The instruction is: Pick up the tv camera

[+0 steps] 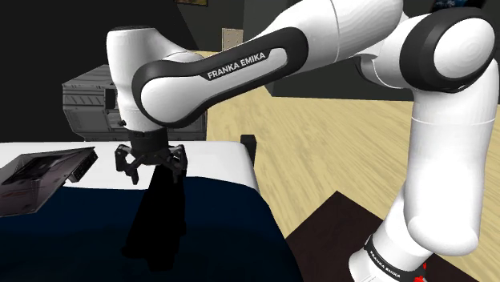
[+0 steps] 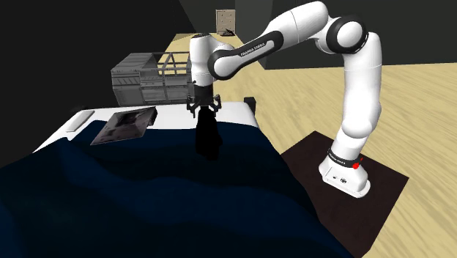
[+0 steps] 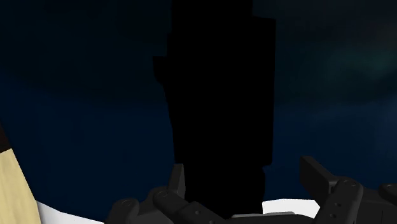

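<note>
One black tv camera (image 1: 160,220) lies stretched out from below my gripper (image 1: 154,172) (long axis horizontal); fingers spread either side of its near end, nothing grasped yet.

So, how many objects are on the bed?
2: the black tv camera lies below the open fingers; a flat grey panel lies at the shoulder view's left. The arm may hide others.

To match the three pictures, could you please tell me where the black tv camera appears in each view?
Shoulder view: the black tv camera lies lower left of centre, under the open pincer.
Second exterior view: the tv camera, just left of centre.
Wrist view: the tv camera lies stretched out ahead of the pincer.
Shared landmark: the dark blue bedcover beneath it.
</note>
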`<state>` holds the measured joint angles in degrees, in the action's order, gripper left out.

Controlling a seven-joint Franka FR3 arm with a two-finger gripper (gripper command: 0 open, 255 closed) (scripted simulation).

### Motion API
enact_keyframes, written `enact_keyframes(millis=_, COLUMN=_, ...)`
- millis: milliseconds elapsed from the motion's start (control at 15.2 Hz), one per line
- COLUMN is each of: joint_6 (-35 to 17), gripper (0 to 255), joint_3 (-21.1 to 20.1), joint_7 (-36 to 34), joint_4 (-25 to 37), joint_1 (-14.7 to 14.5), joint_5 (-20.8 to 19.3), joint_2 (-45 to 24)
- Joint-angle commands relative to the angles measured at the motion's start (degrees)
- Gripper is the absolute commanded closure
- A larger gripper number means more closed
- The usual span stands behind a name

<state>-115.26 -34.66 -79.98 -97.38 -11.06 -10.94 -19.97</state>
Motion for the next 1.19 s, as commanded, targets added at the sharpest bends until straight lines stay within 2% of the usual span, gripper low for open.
enact_keyframes(millis=0, joint_6=-1.3, gripper=0, joint_3=0.2, joint_7=-0.3, joint_4=-0.8, joint_1=-0.1, joint_5=-0.5, joint_2=-0.7)
enact_keyframes(millis=132, joint_6=-1.7, gripper=0, joint_3=0.3, joint_7=-0.3, joint_4=-1.0, joint_1=-0.2, joint_5=-0.6, joint_2=-0.8)
enact_keyframes(millis=198, joint_6=-1.8, gripper=255, joint_3=0.3, joint_7=-0.4, joint_4=-0.9, joint_1=-0.2, joint_5=-0.7, joint_2=-1.0)
enact_keyframes(millis=792, joint_6=-1.7, gripper=255, joint_3=0.3, joint_7=-0.3, joint_4=-1.0, joint_1=-0.2, joint_5=-0.6, joint_2=-0.8)
enact_keyframes(millis=1122, joint_6=1.6, gripper=255, joint_3=-0.1, joint_7=0.2, joint_4=1.4, joint_1=0.0, joint_5=0.3, joint_2=0.4)
